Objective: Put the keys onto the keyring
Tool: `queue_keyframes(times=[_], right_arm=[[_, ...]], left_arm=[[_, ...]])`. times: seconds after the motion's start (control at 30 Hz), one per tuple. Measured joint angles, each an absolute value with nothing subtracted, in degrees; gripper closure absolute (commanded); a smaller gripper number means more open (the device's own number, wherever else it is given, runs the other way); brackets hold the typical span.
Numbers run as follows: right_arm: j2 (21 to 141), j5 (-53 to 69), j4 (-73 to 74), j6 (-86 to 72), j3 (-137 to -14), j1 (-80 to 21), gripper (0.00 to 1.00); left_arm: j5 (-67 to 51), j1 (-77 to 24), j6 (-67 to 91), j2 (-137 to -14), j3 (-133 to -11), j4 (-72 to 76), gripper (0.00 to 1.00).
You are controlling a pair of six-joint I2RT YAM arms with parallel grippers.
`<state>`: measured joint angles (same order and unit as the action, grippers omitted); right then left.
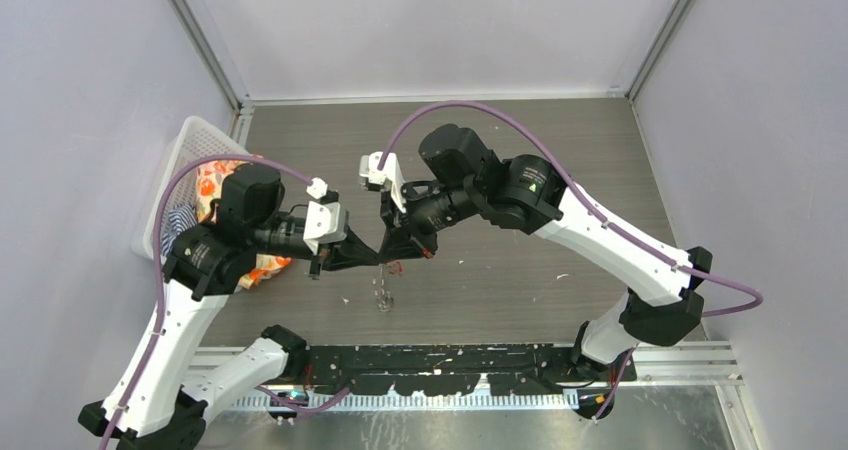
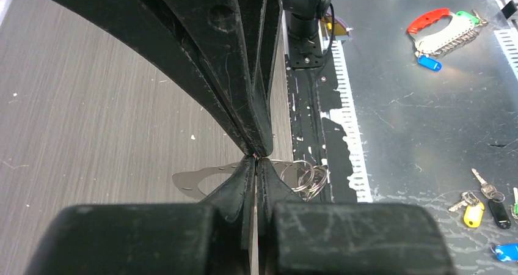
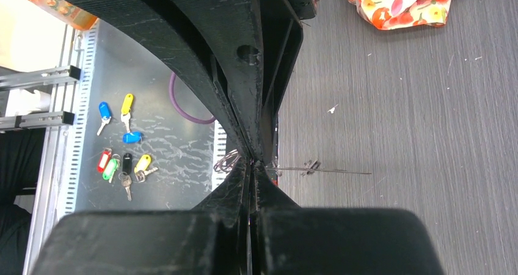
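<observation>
— Begin at the near edge. What is the surface like?

— Nearest is a scratched metal shelf (image 3: 165,159) with loose coloured key tags (image 3: 125,140) lying on it. Then comes a slotted metal rail (image 1: 440,400) and a black strip (image 1: 450,355) scuffed white. Beyond that is the desk (image 1: 520,140) itself, dark grey and wood-grained, with a few pale crumbs.

— And mid-desk?

— The left gripper (image 2: 255,168) and right gripper (image 3: 250,168) meet tip to tip above the desk, each with its fingers pressed flat together. The keyring (image 1: 383,295) shows just under that meeting point as a small silvery cluster. The keyring's flat metal plate runs out sideways from the pinch.

— Farther back?

— A white basket (image 1: 190,145) stands against the left wall, with a flowered cloth (image 1: 212,182) spilling out of it. Plain pale walls (image 1: 420,30) close the desk in on three sides.

— What can't you make out?

— Which gripper actually has the plate, because the fingertips cover that spot. The red-headed key (image 1: 397,266) is only a red speck right below the right gripper's tips, and I cannot tell whether it is held or merely touching. The left arm covers part of the cloth. Black fingers fill half of each wrist view.
</observation>
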<state>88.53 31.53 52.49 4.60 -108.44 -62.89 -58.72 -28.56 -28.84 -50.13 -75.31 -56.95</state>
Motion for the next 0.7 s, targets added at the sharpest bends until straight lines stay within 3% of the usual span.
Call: queue_keyframes(times=[0.17,0.3,0.5,0.7], right_arm=[[88.6,31.1,52.1,4.1,-108.4,-62.9,0.70],[86.3,30.7,46.9,2.1,-105.2,-62.7,0.59],[75.8,30.6,36.2,-3.9,-92.8,-59.5,0.52],[67.4,30.9,26.4,-8.9,-82.5,-57.9,0.53]], left_arm=[[-57.3,-28.6,-29.1,-49.5,-75.0,-56.4,1.00],[-54.9,-28.6,-27.7,-47.6,-72.4,-54.3,1.00],[-54.8,-28.6,-20.8,-44.8,-69.3,-47.5,1.00],[-57.3,-28.6,-12.1,-43.4,-68.6,-38.2,1.00]])
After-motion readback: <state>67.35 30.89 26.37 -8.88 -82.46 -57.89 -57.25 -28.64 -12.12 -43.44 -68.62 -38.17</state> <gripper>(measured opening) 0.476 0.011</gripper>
